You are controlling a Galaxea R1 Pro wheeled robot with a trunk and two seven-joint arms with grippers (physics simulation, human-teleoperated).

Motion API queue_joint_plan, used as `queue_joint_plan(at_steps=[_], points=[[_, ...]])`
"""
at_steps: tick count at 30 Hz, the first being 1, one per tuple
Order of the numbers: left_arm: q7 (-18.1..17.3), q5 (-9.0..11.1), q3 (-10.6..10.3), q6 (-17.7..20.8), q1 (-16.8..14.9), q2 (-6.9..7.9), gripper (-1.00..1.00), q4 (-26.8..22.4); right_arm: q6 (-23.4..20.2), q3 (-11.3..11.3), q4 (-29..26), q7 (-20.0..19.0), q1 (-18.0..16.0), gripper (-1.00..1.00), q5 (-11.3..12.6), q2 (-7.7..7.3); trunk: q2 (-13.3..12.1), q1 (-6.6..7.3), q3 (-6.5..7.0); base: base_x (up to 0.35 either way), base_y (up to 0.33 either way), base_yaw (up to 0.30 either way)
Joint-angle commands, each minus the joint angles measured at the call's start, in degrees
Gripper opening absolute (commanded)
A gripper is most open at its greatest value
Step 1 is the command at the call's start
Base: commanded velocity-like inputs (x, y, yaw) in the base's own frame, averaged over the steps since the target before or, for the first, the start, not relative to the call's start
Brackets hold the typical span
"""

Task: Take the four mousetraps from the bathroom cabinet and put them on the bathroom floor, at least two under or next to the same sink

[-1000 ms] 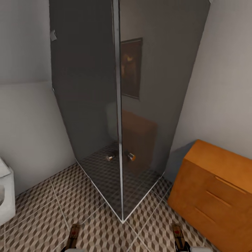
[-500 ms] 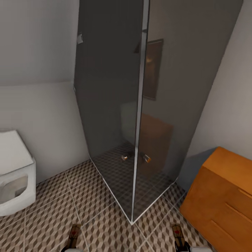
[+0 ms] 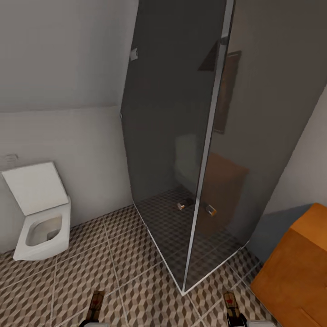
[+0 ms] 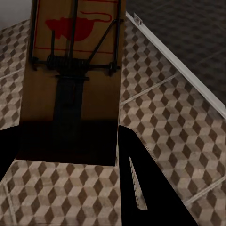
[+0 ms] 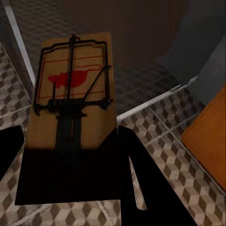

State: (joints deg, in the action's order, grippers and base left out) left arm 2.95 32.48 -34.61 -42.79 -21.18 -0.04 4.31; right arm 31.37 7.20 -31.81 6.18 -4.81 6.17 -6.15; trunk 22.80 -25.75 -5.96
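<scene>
Both arms are held low and forward. The left gripper is clamped on a mousetrap, and the right gripper pinches a second mousetrap, both above the bathroom floor. Ahead stands a glass shower enclosure, with a toilet to its left and a wooden cabinet to its right.

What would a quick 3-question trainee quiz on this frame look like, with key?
1. True or false: each tool holds a mousetrap.
2. Which fixture stands left of the glass shower in the head view? A) bathtub B) toilet C) sink
3. Fill in: the orange cabinet sits on the shower's ____ side in the head view.

Key:
1. True: the left tool grips one mousetrap, and the right tool grips another mousetrap.
2. B: the toilet, lid up, left of the shower.
3. Right: the cabinet stands on the tiled floor.
</scene>
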Motion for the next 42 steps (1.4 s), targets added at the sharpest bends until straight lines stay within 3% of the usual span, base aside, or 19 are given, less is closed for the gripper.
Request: queue_joint_plan(at_steps=[1,42], points=[[0.65,-0.23,-0.46,-0.19,-0.09,-0.05,-1.00,0.17,0.20,0.48,-0.01,0.33,-0.03,-1.00,0.60,-0.09,0.12,-0.04,-0.09,0.000,0.000,0.281],[0.65,-0.23,-0.46,-0.19,-0.09,-0.05,-1.00,0.17,0.19,0.45,-0.01,0.33,-0.06,-1.00,0.56,-0.09,0.12,-0.04,1.25,0.000,0.005,0.280]])
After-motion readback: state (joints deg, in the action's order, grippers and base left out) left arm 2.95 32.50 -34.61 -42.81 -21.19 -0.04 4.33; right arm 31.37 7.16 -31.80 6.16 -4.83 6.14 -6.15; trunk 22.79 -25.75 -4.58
